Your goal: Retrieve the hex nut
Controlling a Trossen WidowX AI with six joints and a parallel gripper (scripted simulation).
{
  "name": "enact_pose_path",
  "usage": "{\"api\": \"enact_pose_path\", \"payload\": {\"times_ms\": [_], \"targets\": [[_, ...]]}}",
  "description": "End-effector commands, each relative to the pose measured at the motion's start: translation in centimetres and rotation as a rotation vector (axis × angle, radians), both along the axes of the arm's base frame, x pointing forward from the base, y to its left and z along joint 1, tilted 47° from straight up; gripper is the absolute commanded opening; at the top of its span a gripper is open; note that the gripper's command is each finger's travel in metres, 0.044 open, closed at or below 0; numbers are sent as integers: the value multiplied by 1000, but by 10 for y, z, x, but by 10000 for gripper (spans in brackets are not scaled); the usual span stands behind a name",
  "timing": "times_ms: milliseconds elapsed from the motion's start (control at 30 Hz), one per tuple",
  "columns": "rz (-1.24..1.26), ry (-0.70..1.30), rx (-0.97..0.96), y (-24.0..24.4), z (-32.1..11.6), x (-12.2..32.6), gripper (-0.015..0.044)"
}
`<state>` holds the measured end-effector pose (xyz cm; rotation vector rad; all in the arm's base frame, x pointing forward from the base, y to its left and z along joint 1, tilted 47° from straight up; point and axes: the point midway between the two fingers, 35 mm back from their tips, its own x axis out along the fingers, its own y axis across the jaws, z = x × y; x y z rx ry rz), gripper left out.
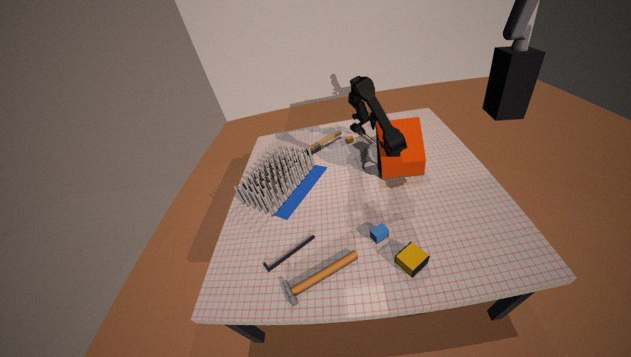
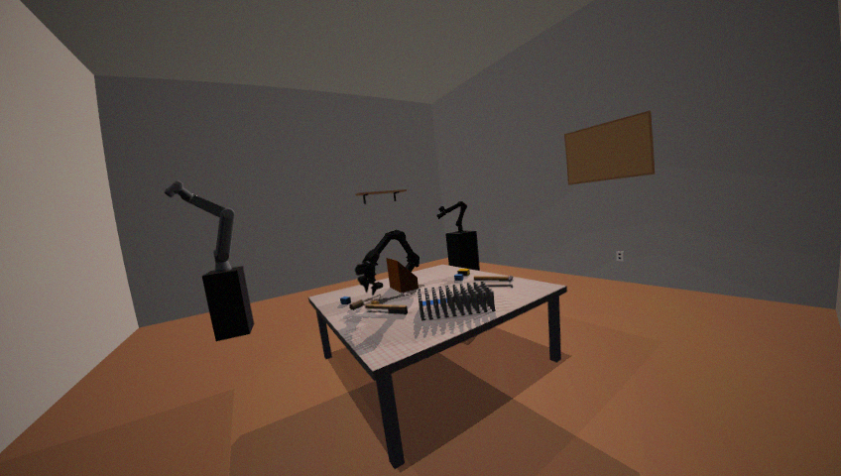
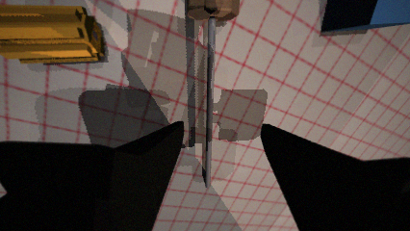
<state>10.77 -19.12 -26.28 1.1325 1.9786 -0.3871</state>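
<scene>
My gripper [image 1: 364, 126] [image 2: 371, 289] [image 3: 221, 128] is open and empty, low over the table's back part. In the wrist view, a thin metal rod [image 3: 210, 87] with a wooden handle [image 3: 214, 8] [image 2: 357, 303] runs between the fingertips, with a gap on both sides. The standing metal spacers [image 1: 271, 207] [image 2: 454, 301] are upright in rows. The blue taped strip [image 1: 300, 194] lies along their front. A black bar tool [image 1: 289, 253] with a short bent end lies near the front left. The nut cannot be made out in any view.
An orange block [image 1: 402, 168] [image 2: 400, 276] stands under the arm. A yellow-handled tool [image 1: 350, 139] [image 3: 43, 31], a wooden-handled tool [image 1: 332, 137] [image 2: 386, 307] and a blue block [image 2: 345, 299] [image 3: 392, 14] lie nearby. A hammer [image 1: 325, 271], a blue cube [image 1: 379, 233] and a yellow block [image 1: 412, 258] lie at the front.
</scene>
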Motion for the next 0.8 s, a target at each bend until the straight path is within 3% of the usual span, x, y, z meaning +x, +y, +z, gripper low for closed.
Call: {"api": "enact_pose_path", "payload": {"times_ms": [0, 667, 767], "targets": [[-3, 2, 7, 9, -6, -1, 280], [-3, 2, 8, 31, -26, -4, 280], [-3, 2, 8, 31, -26, -4, 201]]}}
